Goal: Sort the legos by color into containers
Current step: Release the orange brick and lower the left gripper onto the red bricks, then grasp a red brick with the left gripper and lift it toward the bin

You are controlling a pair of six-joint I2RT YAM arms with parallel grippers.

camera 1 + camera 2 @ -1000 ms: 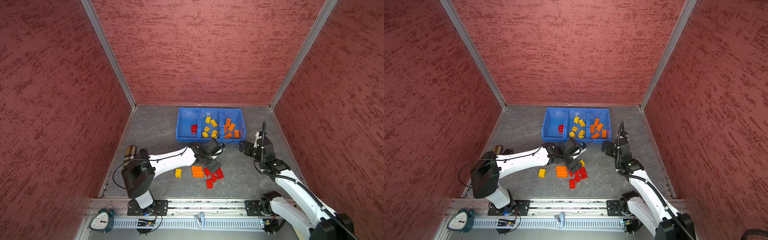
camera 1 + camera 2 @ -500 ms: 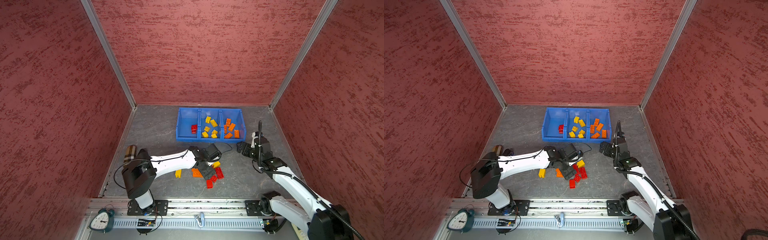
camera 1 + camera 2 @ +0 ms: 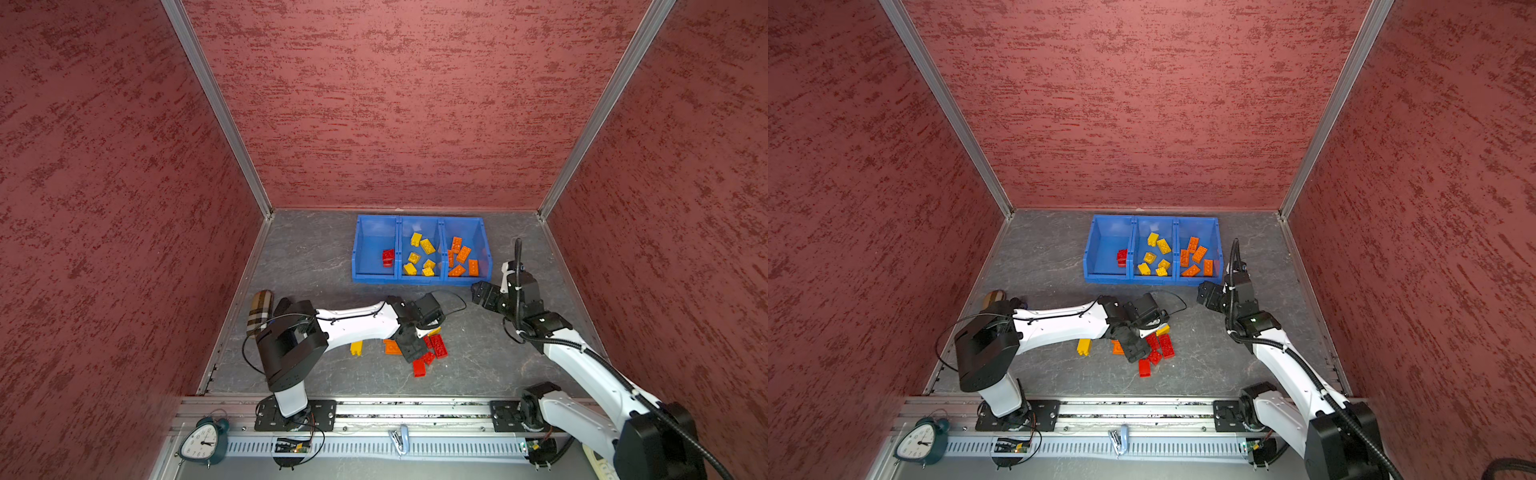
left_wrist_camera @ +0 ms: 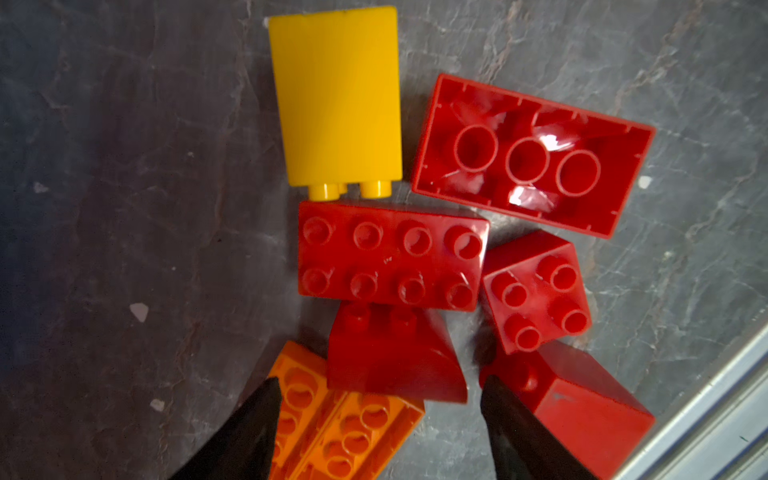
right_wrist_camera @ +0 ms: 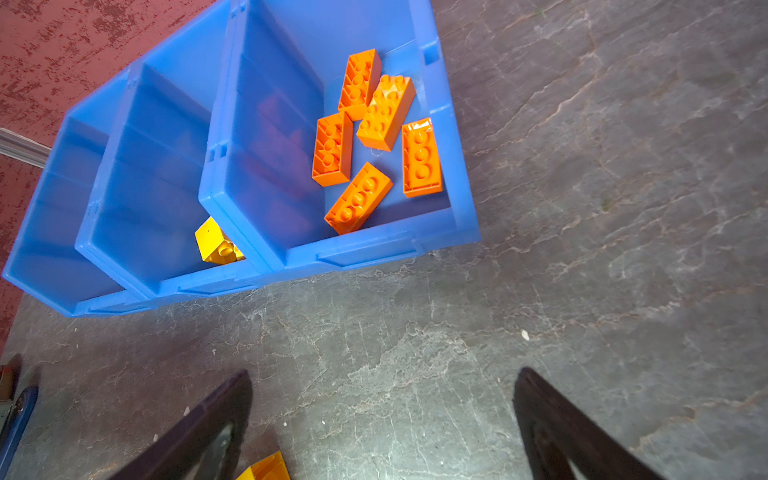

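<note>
Item: left pincer (image 4: 378, 386), jaws part open, astride a red sloped lego (image 4: 395, 361) on the table (image 4: 124, 208), not clamped on it; an orange lego (image 4: 353, 428) lies at one fingertip (image 4: 257, 415). (Both top views hide that red piece beneath the pincer (image 3: 409, 349); only the left wrist view shows it.) More red legos (image 4: 392, 257) lie just beyond the tips.

Item: right pincer (image 5: 382, 395), jaws wide apart, empty, over bare table; containers (image 5: 374, 249) just ahead of it, five orange legos (image 5: 357, 199) in the bin nearest.
</note>
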